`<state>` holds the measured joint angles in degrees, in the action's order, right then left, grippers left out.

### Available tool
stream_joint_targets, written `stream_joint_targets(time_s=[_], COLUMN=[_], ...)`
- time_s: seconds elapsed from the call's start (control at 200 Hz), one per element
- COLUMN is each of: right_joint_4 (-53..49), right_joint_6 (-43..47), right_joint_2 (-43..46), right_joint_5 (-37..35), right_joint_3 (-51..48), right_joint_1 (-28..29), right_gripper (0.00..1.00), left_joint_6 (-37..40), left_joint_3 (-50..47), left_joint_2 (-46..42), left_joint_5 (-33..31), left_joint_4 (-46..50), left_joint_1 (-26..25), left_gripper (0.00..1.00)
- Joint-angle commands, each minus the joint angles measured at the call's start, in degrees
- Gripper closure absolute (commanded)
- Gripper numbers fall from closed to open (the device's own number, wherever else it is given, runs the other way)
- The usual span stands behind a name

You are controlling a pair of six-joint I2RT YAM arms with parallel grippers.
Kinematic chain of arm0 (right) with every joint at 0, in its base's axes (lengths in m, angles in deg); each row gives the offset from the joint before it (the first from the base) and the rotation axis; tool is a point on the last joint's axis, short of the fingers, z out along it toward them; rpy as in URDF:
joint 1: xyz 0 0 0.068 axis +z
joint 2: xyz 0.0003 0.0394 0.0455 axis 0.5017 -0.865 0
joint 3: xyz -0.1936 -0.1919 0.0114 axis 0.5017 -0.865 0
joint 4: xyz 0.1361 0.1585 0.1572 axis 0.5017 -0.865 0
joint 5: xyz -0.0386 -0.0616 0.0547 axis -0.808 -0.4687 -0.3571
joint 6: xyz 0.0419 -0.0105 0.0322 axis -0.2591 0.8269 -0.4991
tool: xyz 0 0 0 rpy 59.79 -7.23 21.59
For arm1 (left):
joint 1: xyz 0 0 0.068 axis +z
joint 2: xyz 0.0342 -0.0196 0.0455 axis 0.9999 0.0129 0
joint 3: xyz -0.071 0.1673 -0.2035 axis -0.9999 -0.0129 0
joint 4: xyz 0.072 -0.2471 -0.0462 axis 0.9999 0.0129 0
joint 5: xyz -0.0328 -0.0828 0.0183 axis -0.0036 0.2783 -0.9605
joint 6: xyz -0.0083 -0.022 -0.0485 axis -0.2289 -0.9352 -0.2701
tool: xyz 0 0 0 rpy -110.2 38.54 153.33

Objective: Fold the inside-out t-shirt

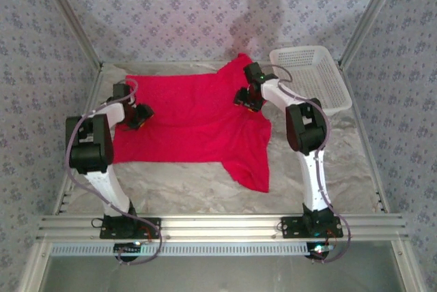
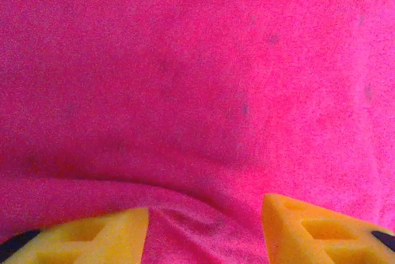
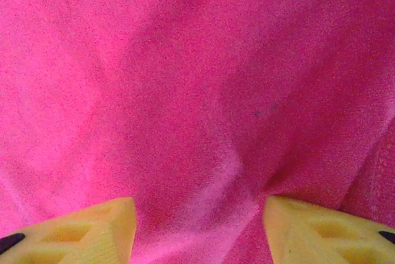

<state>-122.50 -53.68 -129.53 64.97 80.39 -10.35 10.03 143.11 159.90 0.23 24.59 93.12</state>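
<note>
At the left end, the left claw sits low on the left border of the inside-out t-shirt, which lies spread on the tabletop between the two arms. In the left wrist view its yellow fingers stand spread, and a soft ridge of cloth runs between them without being nipped. From this claw the bulk of the garment stretches away to the right, so its long axis runs left to right across the tabletop, with each arm nearest its own end. The body is plain bright crimson with no print. It is mostly smooth, with a few shallow creases, and its near edge is fairly straight. Toward the right the shape widens into two sleeves, one pointing to the far side and one trailing toward the near edge. The right claw is down on the cloth between those sleeves, also spread, and the right wrist view shows a crease rising between its fingers but not pinched. Judging from this, both claws have cloth directly beneath them and need only close to take a hold. The fold would then probably go across the long axis. A white basket stands near the far sleeve, not touching it.
</note>
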Motion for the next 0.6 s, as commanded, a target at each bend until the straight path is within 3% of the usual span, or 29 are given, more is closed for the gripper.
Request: stream_joint_targets(time_s=[0.0, 0.135, 0.265, 0.355, 0.595], right_joint_4=[-8.42, -10.44, -10.82, -8.36, -0.88], right_joint_6=[0.29, 0.34, 1.21, 3.91, 5.05], right_joint_2=[-7.12, -11.14, -7.58, -0.88, 17.76], right_joint_5=[-2.67, -1.45, 1.84, 2.74, 4.77], right_joint_3=[8.13, 18.43, 20.57, 14.57, -9.19], right_joint_1=[-2.47, -4.10, -2.72, -0.84, 2.10], right_gripper=[0.41, 0.42, 0.41, 0.40, 0.38], left_joint_6=[0.47, 2.22, 3.47, 3.05, 0.94], left_joint_3=[6.10, 10.25, 4.86, -1.63, -16.98], left_joint_2=[5.07, 4.11, -7.76, -15.62, -21.84], left_joint_5=[0.45, 2.01, -6.27, -10.14, -6.46], left_joint_4=[1.00, 3.48, 9.15, 11.38, 9.57], left_joint_1=[0.34, 1.44, 1.81, 2.97, 11.36], left_gripper=[0.48, 0.48, 0.48, 0.48, 0.50])
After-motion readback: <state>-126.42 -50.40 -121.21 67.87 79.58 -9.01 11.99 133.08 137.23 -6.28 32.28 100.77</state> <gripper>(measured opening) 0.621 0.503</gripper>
